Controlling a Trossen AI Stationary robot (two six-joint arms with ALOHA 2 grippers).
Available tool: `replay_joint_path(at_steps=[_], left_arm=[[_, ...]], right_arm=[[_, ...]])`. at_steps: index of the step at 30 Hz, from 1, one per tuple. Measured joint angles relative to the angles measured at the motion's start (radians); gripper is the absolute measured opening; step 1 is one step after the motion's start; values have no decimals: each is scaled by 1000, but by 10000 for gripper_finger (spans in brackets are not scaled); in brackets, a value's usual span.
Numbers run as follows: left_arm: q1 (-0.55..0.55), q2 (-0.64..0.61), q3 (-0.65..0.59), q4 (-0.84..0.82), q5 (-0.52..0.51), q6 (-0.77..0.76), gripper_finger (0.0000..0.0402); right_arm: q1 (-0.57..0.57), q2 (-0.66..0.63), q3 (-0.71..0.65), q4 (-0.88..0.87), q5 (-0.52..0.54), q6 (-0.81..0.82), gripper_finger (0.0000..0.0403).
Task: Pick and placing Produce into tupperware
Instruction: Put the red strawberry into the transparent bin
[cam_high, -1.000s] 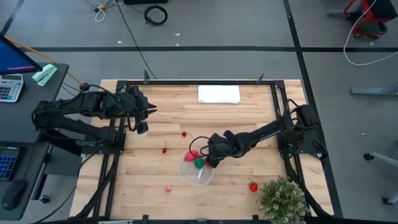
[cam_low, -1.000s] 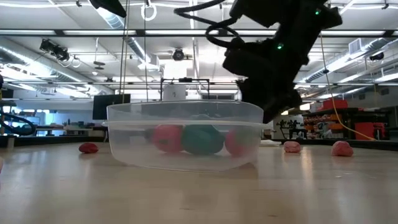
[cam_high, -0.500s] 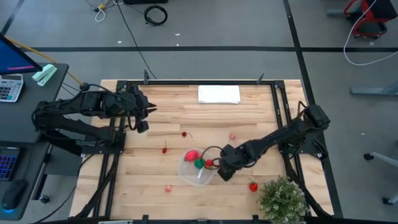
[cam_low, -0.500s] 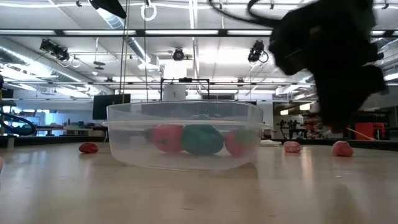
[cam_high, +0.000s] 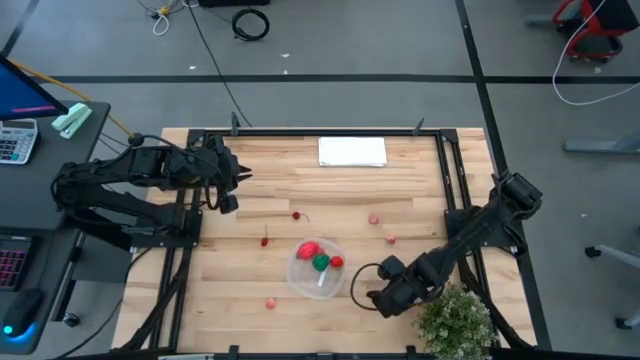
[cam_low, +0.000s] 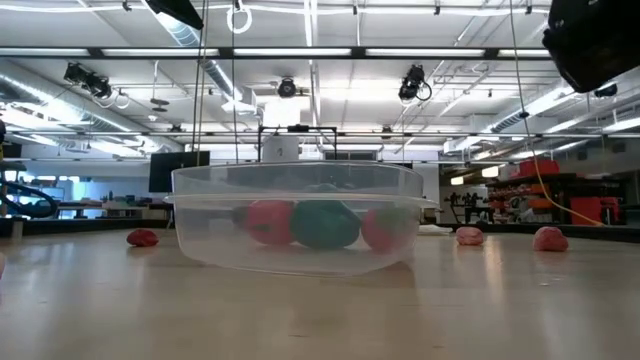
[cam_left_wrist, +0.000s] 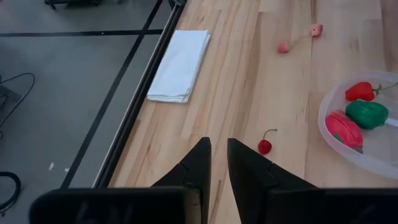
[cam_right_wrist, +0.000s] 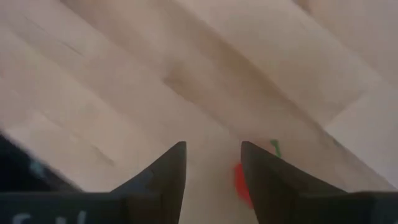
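The tupperware (cam_high: 318, 268) is a round clear tub near the table's middle; it holds two red pieces and a green one (cam_low: 325, 224). Loose produce lies on the wood: two cherries (cam_high: 296, 215) (cam_high: 264, 240), pink pieces (cam_high: 373, 218) (cam_high: 391, 239) and a red one (cam_high: 270, 303). My right gripper (cam_high: 383, 300) (cam_right_wrist: 211, 168) hangs open near the table's near right, just above a red piece with a green top (cam_right_wrist: 241, 183) that shows beside one finger. My left gripper (cam_high: 228, 188) (cam_left_wrist: 217, 155) waits at the table's left, fingers a narrow gap apart, over bare wood near a cherry (cam_left_wrist: 265, 146).
A bushy green plant (cam_high: 455, 318) stands at the near right corner, right beside my right gripper. A flat white rectangle (cam_high: 352, 151) lies at the far edge. Black frame rails (cam_high: 447, 190) run along the table's sides. Open wood lies between the tupperware and the far edge.
My right gripper has left the spot over the tupperware's right rim and swung toward the table's near right corner, ending beside the plant over the red piece there. The tupperware and its contents have stayed put.
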Motion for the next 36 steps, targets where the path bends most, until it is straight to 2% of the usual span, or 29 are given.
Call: replay_joint_path(at_steps=[4, 10, 15, 36], left_arm=[[0, 0, 0, 0, 0, 0, 59], [0, 0, 0, 0, 0, 0, 63], [0, 0, 0, 0, 0, 0, 57], [0, 0, 0, -1, 0, 0, 56]], right_arm=[[14, 10, 0, -38, 48, 38, 162], [13, 10, 0, -75, 118, 0, 162], [25, 10, 0, -113, 82, 5, 162], [43, 15, -32, -71, 80, 85, 162]])
